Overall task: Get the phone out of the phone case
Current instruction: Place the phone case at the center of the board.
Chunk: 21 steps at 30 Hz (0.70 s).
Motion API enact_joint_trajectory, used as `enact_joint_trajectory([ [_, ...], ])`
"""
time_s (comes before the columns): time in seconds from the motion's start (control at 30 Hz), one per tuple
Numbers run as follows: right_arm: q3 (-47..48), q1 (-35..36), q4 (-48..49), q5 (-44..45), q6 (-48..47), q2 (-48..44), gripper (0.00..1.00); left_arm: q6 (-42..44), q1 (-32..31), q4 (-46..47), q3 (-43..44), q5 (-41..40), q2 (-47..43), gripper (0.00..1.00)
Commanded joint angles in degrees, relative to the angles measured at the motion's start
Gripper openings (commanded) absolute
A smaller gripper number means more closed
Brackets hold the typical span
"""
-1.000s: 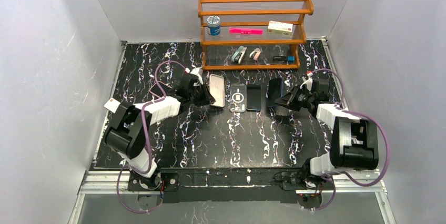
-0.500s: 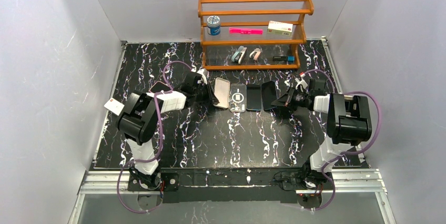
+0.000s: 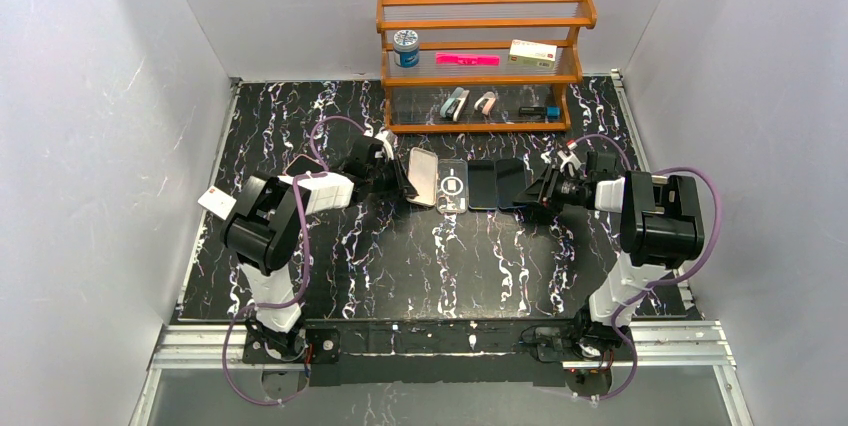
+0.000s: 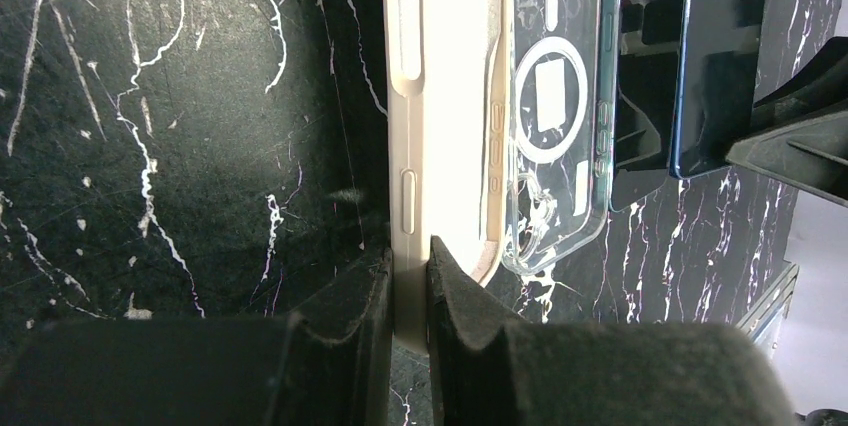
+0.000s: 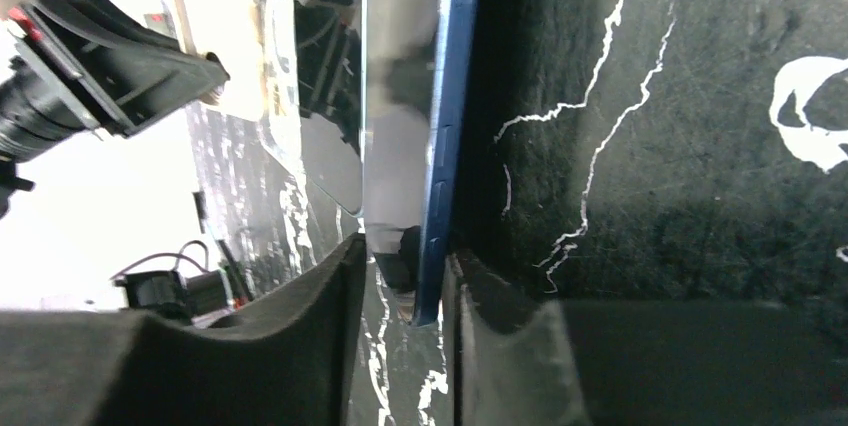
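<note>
My left gripper (image 4: 410,271) is clamped on the edge of the beige case (image 4: 405,96), which is tilted up just beside the clear case (image 4: 555,116). The right gripper (image 5: 405,296) straddles the blue phone (image 5: 440,176), low over the table (image 3: 400,256) beside a second dark phone (image 3: 482,184). I cannot tell whether those pads bite or merely bracket it. The phone looks free of the case, so I would open slowly and back straight out without nudging its neighbour.
</note>
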Motion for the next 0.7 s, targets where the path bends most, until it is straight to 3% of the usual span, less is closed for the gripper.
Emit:
enact_joint_trajectory([
  [0.0,1.4,0.4,-3.1,2.3,-2.9,0.1,0.46,0.8,-0.9,-4.9,-0.3,1.3,1.4,0.09],
  [0.23,2.0,0.4,-7.9,8.3,-5.2,-3.0,0.65,3.1,-0.9,-11.7,3.2,-4.1,1.5,0.36],
  [0.63,3.1,2.3,-16.6,20.9,-8.6,-7.8,0.81,5.3,-0.9,-18.2,4.6,-12.1,-1.0,0.81],
  [0.67,3.4,2.7,-17.2,21.7,-9.0,-7.9,0.83,5.3,-1.1,-18.5,4.9,-12.8,-1.0,0.89],
])
